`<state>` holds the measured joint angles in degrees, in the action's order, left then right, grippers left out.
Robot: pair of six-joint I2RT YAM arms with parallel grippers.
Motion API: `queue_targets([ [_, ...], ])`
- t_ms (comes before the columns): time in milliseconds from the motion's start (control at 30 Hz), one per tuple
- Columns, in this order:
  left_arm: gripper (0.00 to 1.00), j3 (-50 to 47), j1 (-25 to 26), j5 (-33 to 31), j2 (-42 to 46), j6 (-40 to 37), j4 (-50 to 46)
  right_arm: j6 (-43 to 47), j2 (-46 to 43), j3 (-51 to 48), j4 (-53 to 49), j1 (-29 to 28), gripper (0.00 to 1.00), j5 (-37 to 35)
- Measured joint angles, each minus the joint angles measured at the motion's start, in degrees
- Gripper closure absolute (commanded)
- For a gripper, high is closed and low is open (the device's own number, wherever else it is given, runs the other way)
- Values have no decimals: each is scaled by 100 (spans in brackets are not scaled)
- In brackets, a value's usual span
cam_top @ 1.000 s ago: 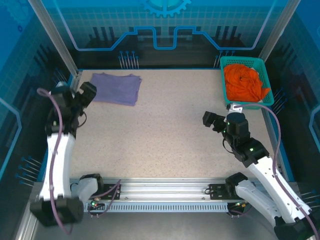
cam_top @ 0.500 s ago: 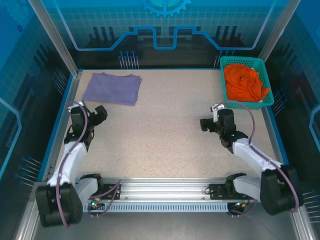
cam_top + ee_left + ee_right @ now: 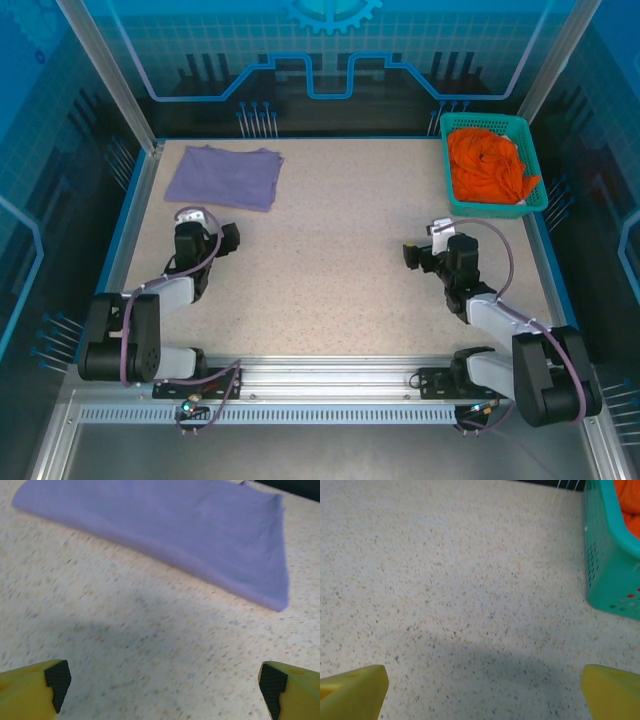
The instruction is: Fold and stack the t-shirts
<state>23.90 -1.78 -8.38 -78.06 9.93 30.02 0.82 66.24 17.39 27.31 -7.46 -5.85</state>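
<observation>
While both arms lie low over the speckled table [image 3: 330, 290], the teal basket [image 3: 497, 208] stands at its far right corner. Inside the basket lies the orange t-shirt [image 3: 487, 165], crumpled in a heap. Well to the left of the basket, across the table's far edge, the lavender t-shirt [image 3: 175, 535] lies folded flat into a rectangle. The right gripper [image 3: 485, 685] hovers near the basket, on its near side and a little left of it, jaws spread wide with nothing between them. The left gripper [image 3: 165, 680] is well apart from the basket, across the table and just on the near side of the lavender t-shirt. Its jaws are likewise spread wide and empty, facing that shirt's near edge.
</observation>
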Motion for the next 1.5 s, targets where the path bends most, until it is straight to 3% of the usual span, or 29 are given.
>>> queue_targets([
  [233, 1, -286, 157, 0, -55, -468, 1038, 68, 682, -170, 1515, 116, 0, 208],
  [433, 1, -702, 181, -7, -955, -699, 2597, 138, 1119, -197, 2170, 116, 0, 267],
  [633, 1, -914, 256, -151, -1123, -754, 3027, 90, 1681, -483, 3084, 116, 0, -35],
  [733, 1, -588, 256, -186, -1126, -756, 2695, -20, 1880, -754, 3646, 127, 0, -280],
  [1033, 1, -286, 256, -190, -1121, -756, 2417, -341, 1908, 479, 2452, 264, 0, -837],
  [1500, 1, -286, 256, -190, -1121, -756, 2380, -337, 1928, 546, 1932, 195, 0, -1049],
])
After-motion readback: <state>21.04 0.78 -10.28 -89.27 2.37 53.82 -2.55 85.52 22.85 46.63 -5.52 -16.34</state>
